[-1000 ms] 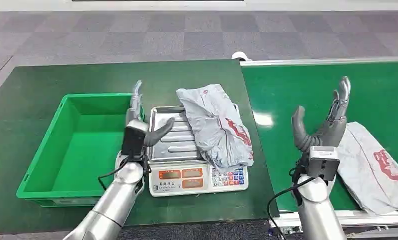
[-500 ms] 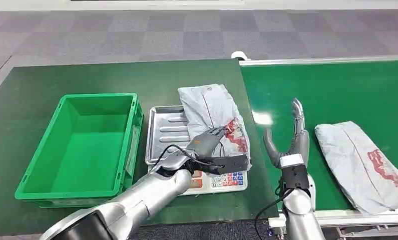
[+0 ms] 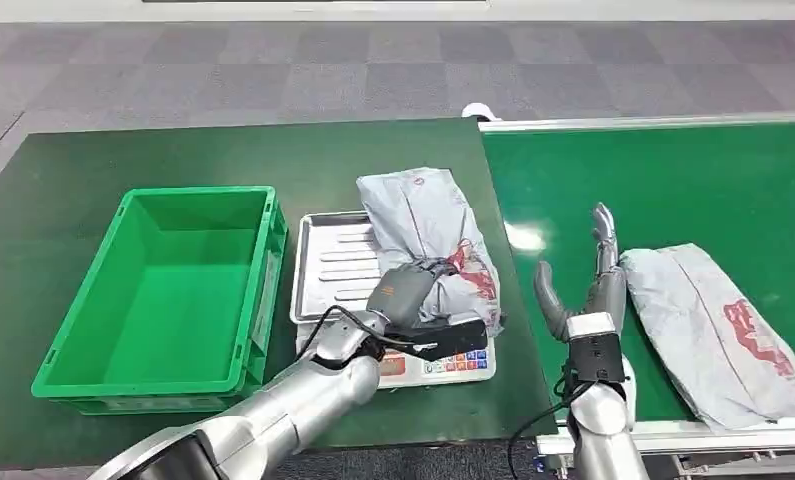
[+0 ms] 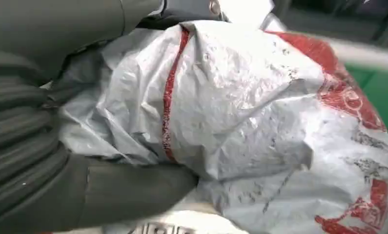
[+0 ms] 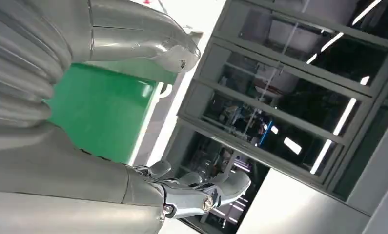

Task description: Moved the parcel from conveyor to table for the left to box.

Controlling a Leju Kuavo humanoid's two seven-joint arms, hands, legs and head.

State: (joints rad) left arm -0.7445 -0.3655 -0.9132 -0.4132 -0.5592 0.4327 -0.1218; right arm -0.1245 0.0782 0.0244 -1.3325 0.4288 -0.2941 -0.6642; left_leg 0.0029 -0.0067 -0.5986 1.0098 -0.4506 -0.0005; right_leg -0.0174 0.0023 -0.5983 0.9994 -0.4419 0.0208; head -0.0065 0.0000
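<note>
A crumpled grey parcel (image 3: 420,222) with red print lies across the steel tray of a weighing scale (image 3: 328,268) on the dark green table. My left hand (image 3: 406,291) grips the parcel's near end; in the left wrist view the parcel (image 4: 260,122) bulges between my thumb and fingers (image 4: 133,195). My right hand (image 3: 590,287) stands upright and open over the conveyor's near edge, holding nothing, fingers spread in the right wrist view (image 5: 148,46). A second grey parcel (image 3: 718,325) lies on the conveyor just right of that hand.
An empty green plastic box (image 3: 163,290) sits on the table left of the scale. The green conveyor belt (image 3: 673,170) runs along the right, its metal rail at the front. Grey carpet tiles lie beyond the table.
My left arm swung from the box's edge across the scale and closed on the parcel's near end. My right hand dropped lower. The second parcel slid left along the belt toward it.
</note>
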